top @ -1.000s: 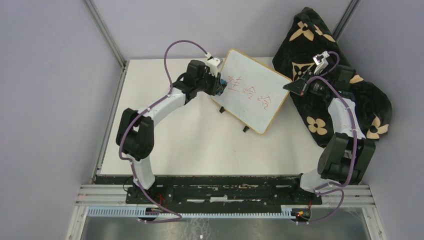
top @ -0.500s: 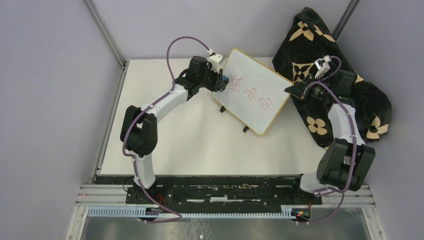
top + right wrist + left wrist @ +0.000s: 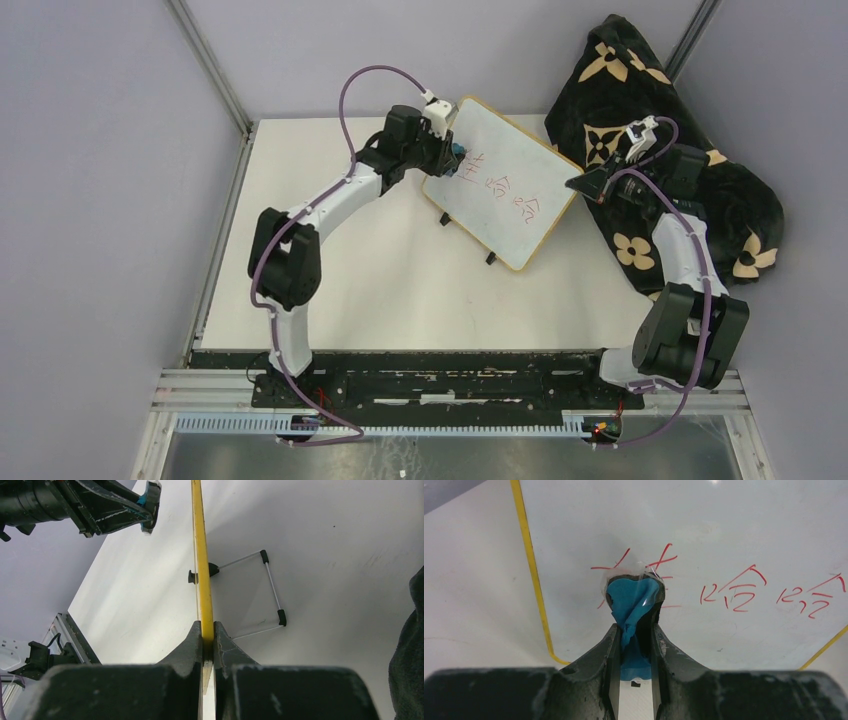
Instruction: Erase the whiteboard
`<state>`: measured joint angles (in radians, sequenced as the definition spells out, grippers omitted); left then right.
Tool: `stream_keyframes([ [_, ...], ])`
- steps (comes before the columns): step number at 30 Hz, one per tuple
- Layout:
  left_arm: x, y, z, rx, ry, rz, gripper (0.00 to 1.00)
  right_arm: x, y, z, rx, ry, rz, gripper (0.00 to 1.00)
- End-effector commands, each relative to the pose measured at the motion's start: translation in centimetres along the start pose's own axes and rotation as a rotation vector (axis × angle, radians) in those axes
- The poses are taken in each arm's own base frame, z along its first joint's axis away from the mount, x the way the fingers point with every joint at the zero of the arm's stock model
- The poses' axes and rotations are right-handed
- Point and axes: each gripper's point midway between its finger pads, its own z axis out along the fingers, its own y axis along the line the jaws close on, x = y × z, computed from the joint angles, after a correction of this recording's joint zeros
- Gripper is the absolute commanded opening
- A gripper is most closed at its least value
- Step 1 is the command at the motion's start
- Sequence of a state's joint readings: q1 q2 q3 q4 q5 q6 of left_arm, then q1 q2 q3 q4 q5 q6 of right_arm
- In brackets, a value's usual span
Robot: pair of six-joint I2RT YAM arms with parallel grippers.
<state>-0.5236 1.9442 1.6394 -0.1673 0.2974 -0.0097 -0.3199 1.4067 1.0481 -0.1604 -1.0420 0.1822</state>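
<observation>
L gripper, clamped on eraser, moved toward board 1st char, but wiping's not underway yet; R gripper pinches board edge.

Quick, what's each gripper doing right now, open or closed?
Left gripper: closed on the blue eraser, held in front of the whiteboard.
Right gripper: closed on the whiteboard's edge.
</observation>
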Motion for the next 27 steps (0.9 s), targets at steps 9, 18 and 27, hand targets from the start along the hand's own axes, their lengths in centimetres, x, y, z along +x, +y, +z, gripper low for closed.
stream_keyframes([
  [9, -3.2, -0.9, 3.3, 0.034, -0.077, 0.044, 0.03, 0.4, 0.4, 0.3, -0.014, -0.005, -0.041, 0.01],
  [18, -2.6, -1.8, 4.2, 0.052, -0.077, 0.070, 0.03, 0.4, 0.4, 0.2, -0.009, -0.006, -0.044, 0.01],
  [27, -1.9, -4.3, 5.0, 0.052, -0.098, 0.146, 0.03, 0.5, 0.3, 0.4, -0.015, 0.000, -0.035, 0.01],
])
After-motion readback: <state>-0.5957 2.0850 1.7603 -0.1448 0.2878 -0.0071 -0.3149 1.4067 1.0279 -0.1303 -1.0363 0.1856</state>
